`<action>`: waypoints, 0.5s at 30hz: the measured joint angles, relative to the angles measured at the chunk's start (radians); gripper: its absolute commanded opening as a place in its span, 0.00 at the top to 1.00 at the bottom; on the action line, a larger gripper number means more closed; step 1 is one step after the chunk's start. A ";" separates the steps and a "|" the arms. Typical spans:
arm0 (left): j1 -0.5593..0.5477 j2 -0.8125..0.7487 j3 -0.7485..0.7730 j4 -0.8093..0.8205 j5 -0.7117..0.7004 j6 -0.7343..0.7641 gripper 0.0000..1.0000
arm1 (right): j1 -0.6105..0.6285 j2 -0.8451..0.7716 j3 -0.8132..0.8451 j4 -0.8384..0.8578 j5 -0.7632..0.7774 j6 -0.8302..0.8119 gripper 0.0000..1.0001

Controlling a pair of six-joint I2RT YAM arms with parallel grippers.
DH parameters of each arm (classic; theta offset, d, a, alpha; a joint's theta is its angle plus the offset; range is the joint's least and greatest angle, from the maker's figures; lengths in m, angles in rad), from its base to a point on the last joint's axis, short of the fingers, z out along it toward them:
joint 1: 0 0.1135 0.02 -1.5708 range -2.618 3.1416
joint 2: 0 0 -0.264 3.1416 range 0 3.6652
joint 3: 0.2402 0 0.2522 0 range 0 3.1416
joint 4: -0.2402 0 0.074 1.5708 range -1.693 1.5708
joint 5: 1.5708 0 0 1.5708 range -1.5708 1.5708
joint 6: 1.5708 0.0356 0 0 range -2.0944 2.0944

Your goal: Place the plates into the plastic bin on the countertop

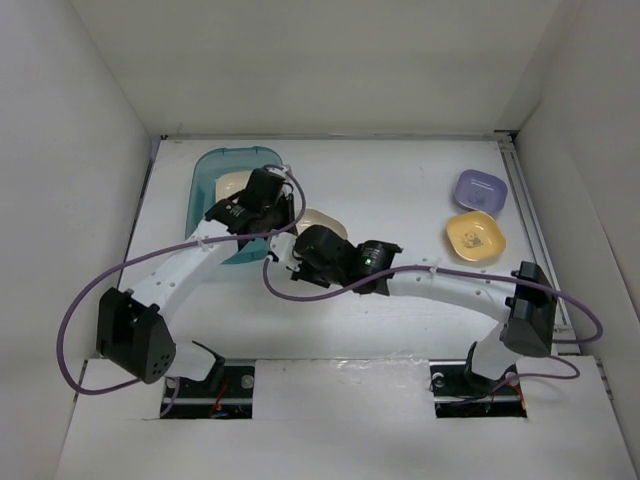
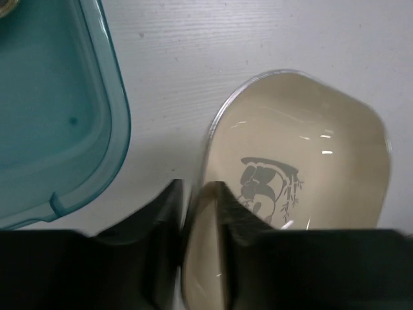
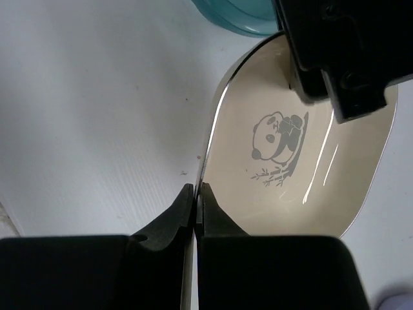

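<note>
Cream panda plate (image 3: 290, 168) is just beside the teal plastic bin (image 2: 119, 116), not yet inside.

Right gripper (image 3: 195, 194): jaws clamped on the plate's rim.

Left gripper (image 2: 195, 194): jaws narrow, astride the rim at the other end. Cannot tell if they pinch it.

Judgement: confirm the left grip before the right releases, then carry the plate across the bin wall and lower it flat.

Only the top view shows a cream plate (image 1: 235, 183) already in the bin, with a lavender plate (image 1: 481, 189) and a yellow plate (image 1: 475, 235) close together on the bench (image 1: 400, 190). Only the wrist views show rim contact.
</note>
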 measured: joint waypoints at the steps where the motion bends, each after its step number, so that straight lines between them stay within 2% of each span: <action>1: -0.004 -0.001 0.000 0.009 -0.001 0.002 0.98 | 0.004 0.000 0.000 -0.006 0.001 0.000 1.00; 5: -0.003 -0.001 0.006 0.010 -0.004 -0.006 1.00 | 0.008 -0.004 0.000 -0.032 0.035 0.005 1.00; 6: -0.004 -0.001 0.009 0.014 -0.006 -0.011 1.00 | 0.008 -0.005 0.000 -0.031 0.043 0.005 0.91; 7: -0.002 -0.003 0.012 0.016 -0.008 -0.017 1.00 | 0.009 -0.007 0.000 -0.029 0.051 0.005 0.63; 8: 0.002 -0.008 0.014 0.019 -0.011 -0.025 1.00 | 0.009 -0.012 -0.003 -0.021 0.070 0.005 0.41; 9: 0.008 -0.013 0.015 0.013 -0.037 -0.040 1.00 | 0.009 -0.021 -0.007 -0.017 0.091 0.005 0.14; 10: 0.020 -0.016 0.018 0.013 -0.057 -0.051 1.00 | 0.009 -0.035 -0.017 -0.008 0.107 0.006 0.00; 15: 0.107 -0.023 0.060 0.015 -0.163 -0.123 1.00 | 0.010 -0.136 -0.093 0.040 0.166 0.025 0.00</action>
